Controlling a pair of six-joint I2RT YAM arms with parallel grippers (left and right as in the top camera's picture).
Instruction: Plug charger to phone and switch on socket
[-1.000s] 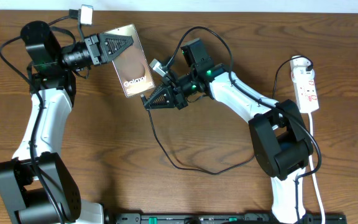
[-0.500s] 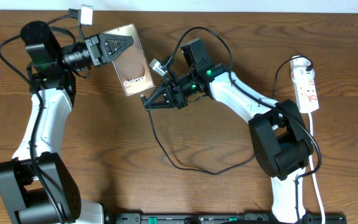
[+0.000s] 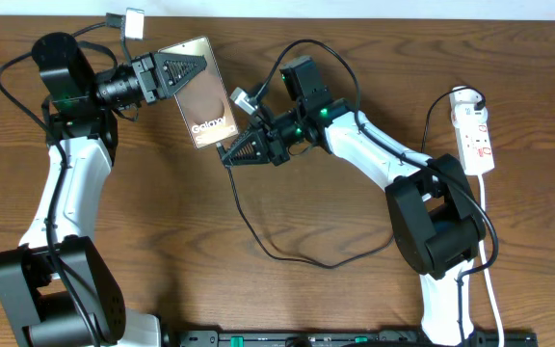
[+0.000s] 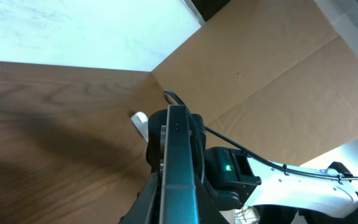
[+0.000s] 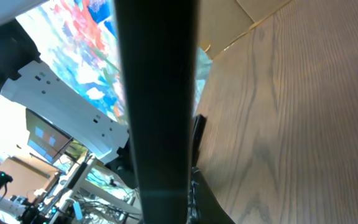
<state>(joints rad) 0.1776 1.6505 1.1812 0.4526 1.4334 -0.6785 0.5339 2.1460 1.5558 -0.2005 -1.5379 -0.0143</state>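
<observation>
One flat bronze Galaxy smartphone (image 3: 206, 101) clamped in left gripper (image 3: 186, 67); right gripper (image 3: 231, 156) just below it pinches one thin black charger cable (image 3: 242, 214).

Overhead: fixed, looks straight down at the table (image 3: 162, 241), far enough to frame both arms either side of the phone (image 3: 203, 92). Left wrist: right behind the phone, sees it edge-on, faces past it toward the right arm (image 4: 278, 180). Right wrist: very near, blurred dark bar (image 5: 157, 93) mid-frame, table beyond. All views share the table.
</observation>
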